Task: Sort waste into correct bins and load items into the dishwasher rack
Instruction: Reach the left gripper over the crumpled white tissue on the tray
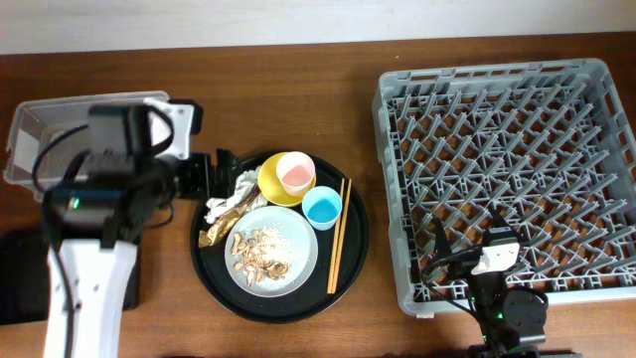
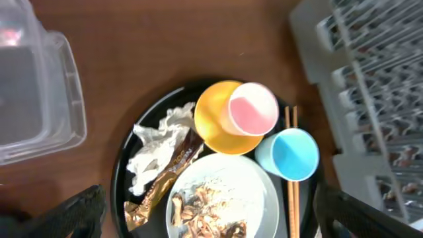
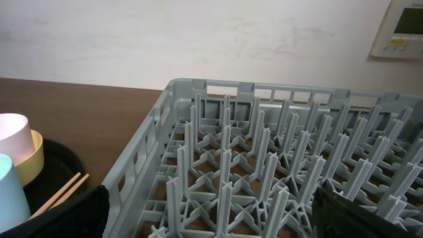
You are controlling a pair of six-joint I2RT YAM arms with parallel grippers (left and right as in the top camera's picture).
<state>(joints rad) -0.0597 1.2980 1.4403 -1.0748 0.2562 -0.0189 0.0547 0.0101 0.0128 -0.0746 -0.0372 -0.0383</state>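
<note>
Fingers [image 2: 79, 211] of our left gripper [image 1: 224, 174] spread wide beside crumpled paper [image 2: 155, 149], towards counter's left edge, our right gripper [image 3: 211, 218] also wide, over rack [image 3: 264, 132] by counter's right edge

I saw a round black serving tray [image 1: 356, 235] sitting on the brown wooden table [image 1: 298, 89]. Behind it was a pale wall [image 3: 198, 39] carrying a small white control panel [image 3: 398, 30].

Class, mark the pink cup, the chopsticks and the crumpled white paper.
pink cup [image 2: 253, 109], left wrist view, its pink inside.
chopsticks [image 1: 339, 235], overhead view, mid-length of the pair.
crumpled white paper [image 2: 153, 141], left wrist view, its creased middle.
</note>
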